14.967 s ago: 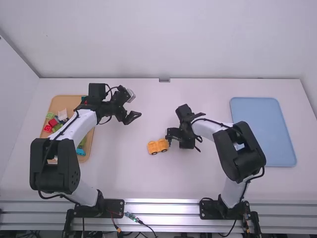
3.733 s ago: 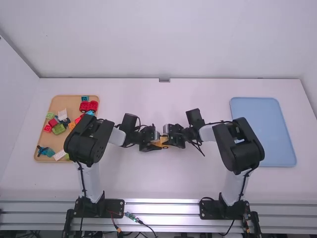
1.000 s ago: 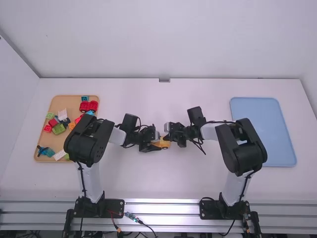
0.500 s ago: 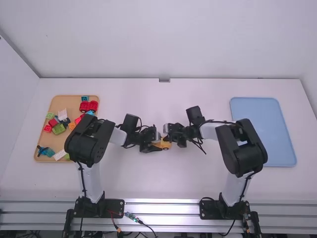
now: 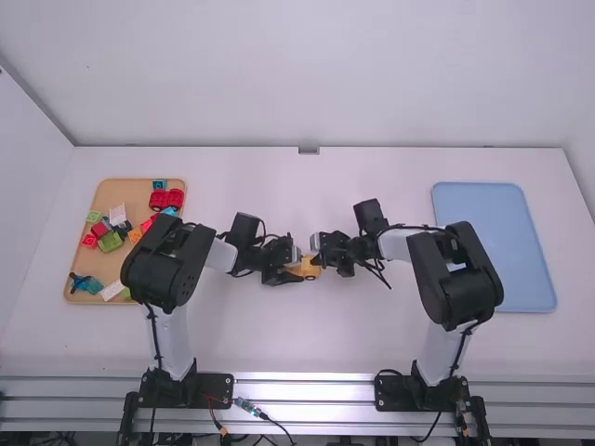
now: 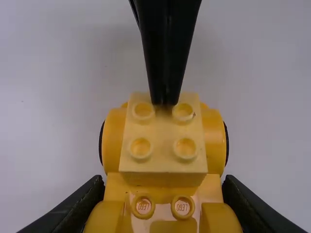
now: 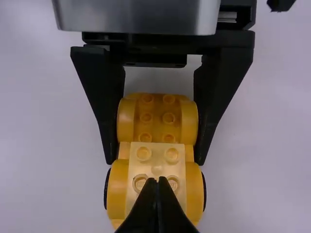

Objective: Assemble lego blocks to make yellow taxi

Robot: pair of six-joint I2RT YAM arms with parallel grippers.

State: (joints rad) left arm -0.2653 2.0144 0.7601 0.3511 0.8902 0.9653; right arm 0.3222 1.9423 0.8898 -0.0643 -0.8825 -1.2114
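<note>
In the high view, my left gripper [image 5: 295, 272] and my right gripper [image 5: 317, 260] meet at the yellow car [image 5: 310, 268] in the middle of the table. The left wrist view shows my left gripper [image 6: 164, 196] shut on the car's body [image 6: 160, 179], one finger along each side. A pale yellow block [image 6: 163, 138] with four studs sits between the wheels at one end. In the right wrist view, my right gripper [image 7: 156, 182] is shut with nothing between its fingers, its tips over this pale block [image 7: 156, 162]. Farther along lies the car's other studded end [image 7: 157, 116].
A tan tray [image 5: 84, 295] at the left holds red wheels [image 5: 166, 199], a green block [image 5: 111, 242], a teal piece [image 5: 86, 283] and several other blocks. A blue tray [image 5: 493, 246] lies at the right.
Since the earliest frame, my left gripper has come from beside the tan tray to the car and taken hold of it. Over the last second, my right gripper has shifted slightly to the right.
</note>
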